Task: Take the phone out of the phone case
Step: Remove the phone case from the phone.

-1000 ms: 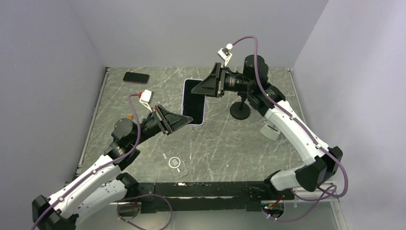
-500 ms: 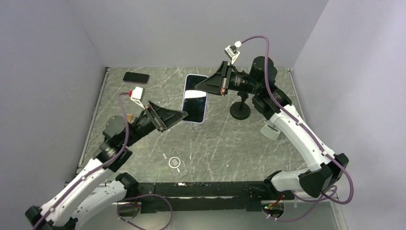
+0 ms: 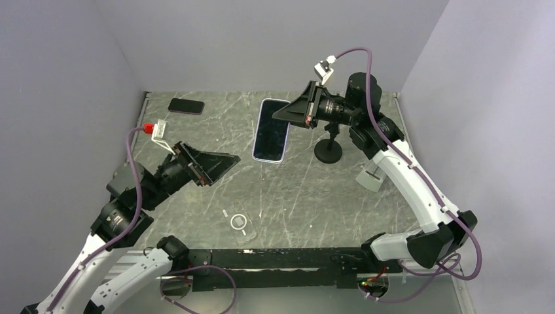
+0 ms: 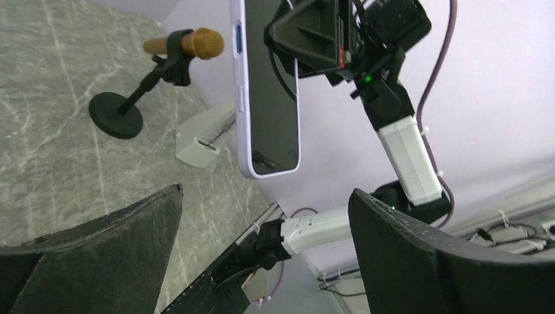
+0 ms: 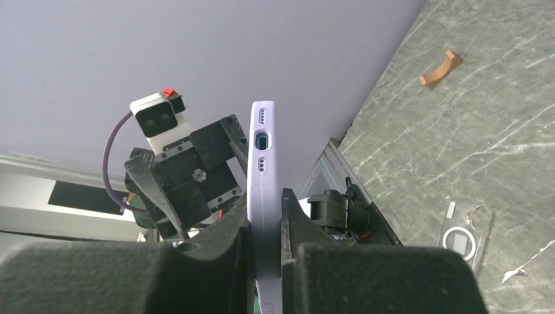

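My right gripper (image 3: pixel 278 116) is shut on the top end of the lavender-blue phone (image 3: pixel 271 131) and holds it in the air above the back of the table, screen up. In the right wrist view the phone (image 5: pixel 262 163) shows edge-on, its port end toward me, pinched between both fingers of the right gripper (image 5: pixel 264 219). The clear phone case (image 3: pixel 239 222) with its white ring lies flat near the front edge, and it also shows at the right as the case (image 5: pixel 465 235). My left gripper (image 3: pixel 222 171) stands open and apart from the phone, below and to its left. Its jaws (image 4: pixel 265 203) hold nothing, with the phone (image 4: pixel 268 98) beyond them.
A darker phone (image 3: pixel 186 105) lies at the back left. A microphone on a round black stand (image 3: pixel 328 150) is just right of the held phone, with a white block (image 3: pixel 370 178) near it. A small brown curved piece (image 5: pixel 440 70) lies on the marble.
My left gripper opened, let go of the phone's lower end and drew back to the left. My right gripper closed on the phone and carried it slightly right.
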Robot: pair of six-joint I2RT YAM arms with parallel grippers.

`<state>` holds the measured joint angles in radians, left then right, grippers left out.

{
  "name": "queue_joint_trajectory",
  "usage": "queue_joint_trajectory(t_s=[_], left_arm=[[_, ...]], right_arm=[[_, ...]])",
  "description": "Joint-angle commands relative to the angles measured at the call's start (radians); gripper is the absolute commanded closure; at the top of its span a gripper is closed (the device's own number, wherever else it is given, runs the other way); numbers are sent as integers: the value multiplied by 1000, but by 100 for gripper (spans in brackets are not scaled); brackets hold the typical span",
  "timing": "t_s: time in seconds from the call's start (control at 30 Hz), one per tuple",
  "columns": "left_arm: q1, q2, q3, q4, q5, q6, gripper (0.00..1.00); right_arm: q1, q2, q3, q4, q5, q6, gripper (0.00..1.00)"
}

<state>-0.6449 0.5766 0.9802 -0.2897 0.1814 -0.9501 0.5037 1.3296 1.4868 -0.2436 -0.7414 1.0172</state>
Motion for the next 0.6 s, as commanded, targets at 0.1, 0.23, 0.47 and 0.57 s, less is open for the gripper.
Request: queue_joint_trajectory(t_s=[0.1,0.23,0.47,0.57], left_arm=[[5,70,6,204,227,38,13],[9,144,4,321,326,-12,19],[31,226,-34,577,459,-118,35],[34,242,-57,638,500,-152,44]], right_arm=[[-29,-42,3,202,-76,191,100],[-30,-62,-53,340,-107,289,100],[-32,-83,-88,387,-122,319,100],[-32,-81,-84,363,-129,327,100]])
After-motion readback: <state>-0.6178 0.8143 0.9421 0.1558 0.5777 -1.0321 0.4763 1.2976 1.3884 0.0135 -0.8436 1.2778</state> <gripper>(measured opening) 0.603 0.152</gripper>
